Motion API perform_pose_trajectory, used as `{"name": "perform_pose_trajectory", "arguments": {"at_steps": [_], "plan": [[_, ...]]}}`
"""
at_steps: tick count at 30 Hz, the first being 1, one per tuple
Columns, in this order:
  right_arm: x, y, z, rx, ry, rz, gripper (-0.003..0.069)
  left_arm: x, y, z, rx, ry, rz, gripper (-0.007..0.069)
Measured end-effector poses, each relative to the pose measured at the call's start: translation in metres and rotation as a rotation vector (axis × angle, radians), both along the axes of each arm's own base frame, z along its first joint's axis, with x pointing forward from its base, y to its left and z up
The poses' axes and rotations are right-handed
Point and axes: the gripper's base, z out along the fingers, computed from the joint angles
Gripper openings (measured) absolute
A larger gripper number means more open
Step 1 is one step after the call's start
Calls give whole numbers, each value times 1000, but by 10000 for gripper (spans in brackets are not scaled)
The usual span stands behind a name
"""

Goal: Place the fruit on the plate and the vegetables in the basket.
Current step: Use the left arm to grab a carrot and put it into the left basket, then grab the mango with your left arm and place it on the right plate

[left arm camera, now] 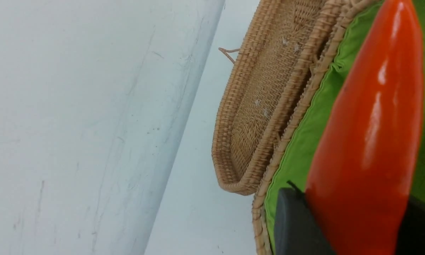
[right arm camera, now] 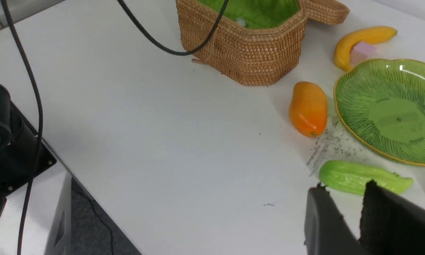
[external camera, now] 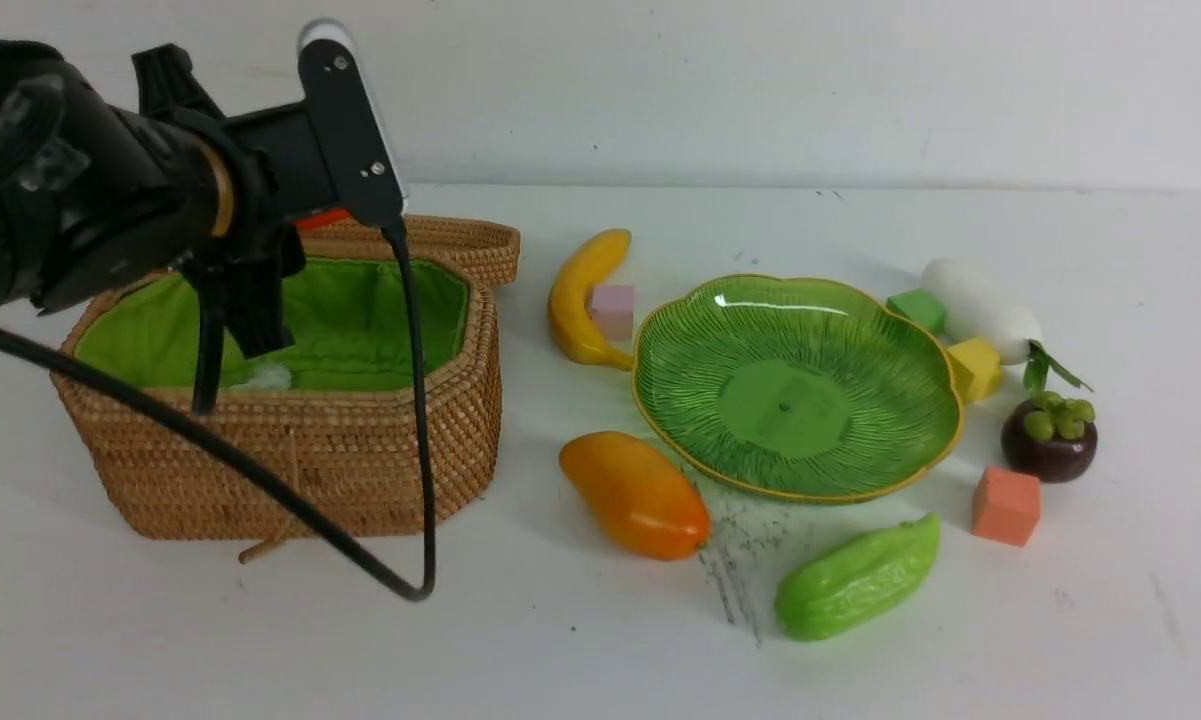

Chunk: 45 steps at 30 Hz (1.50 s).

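Carrot (left arm camera: 371, 124) in left gripper (left arm camera: 357, 230) hangs over open basket (external camera: 290, 470); plate (external camera: 810, 330) alongside.

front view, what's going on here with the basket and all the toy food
The left arm's jaws hold a glossy orange toy carrot over the open woven wicker basket with green lining. The ribbed green glass plate is empty; the yellow banana, orange mango, purple mangosteen, green gourd and white radish lie on the white table.
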Motion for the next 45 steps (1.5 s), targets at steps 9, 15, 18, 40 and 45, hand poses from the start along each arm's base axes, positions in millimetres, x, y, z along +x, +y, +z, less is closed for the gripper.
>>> {"name": "perform_pose_trajectory", "arguments": {"at_steps": [9,15,18,40,45], "plan": [[7,-2,10,58,-104,-61,185,6,0,-11,-16,32,11,433],[9,-2,13,78,-135,-77,191,-1,1,-5,-82,50,48,599],[9,-2,13,80,-139,-80,191,-7,2,0,-148,70,80,602],[8,-6,5,36,-42,-118,202,-46,-154,-26,-402,787,176,20],[7,-6,2,16,-20,-113,203,-4,-154,-26,-250,792,-86,65]]}}
